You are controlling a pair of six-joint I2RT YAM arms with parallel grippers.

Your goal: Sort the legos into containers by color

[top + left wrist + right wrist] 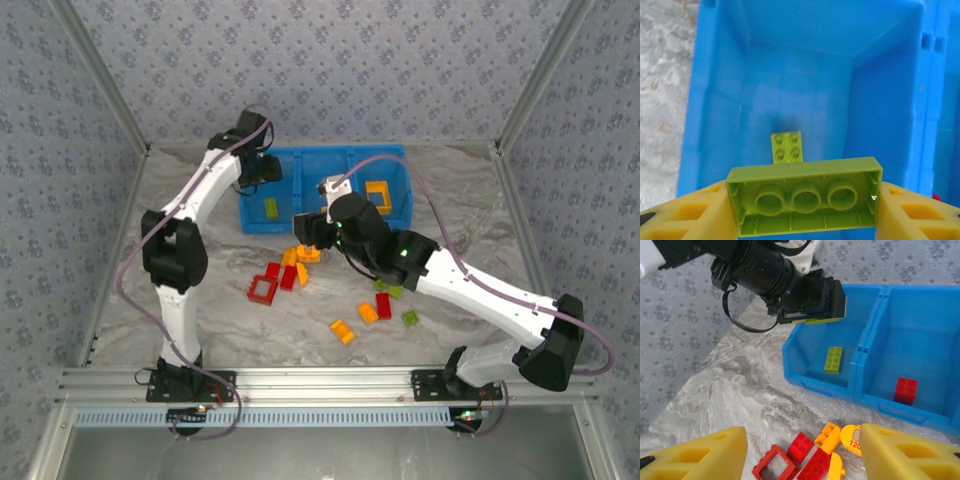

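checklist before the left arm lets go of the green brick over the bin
1. Left jaws shut on the held lime brick: ok.
2. Held brick over the left compartment, inside its walls: ok.
3. Colour match: a lying lime brick is in that compartment: ok.
4. Red brick sits in the middle compartment, not this one: ok.
5. Right jaws open over the loose pile, away from the drop: ok.
6. Drop height above the compartment floor: cannot tell.

surface: marbled grey table (300, 335) | placed on it, far centre: long blue bin (300, 165) | scattered before it: loose red, orange and green legos (289, 276)
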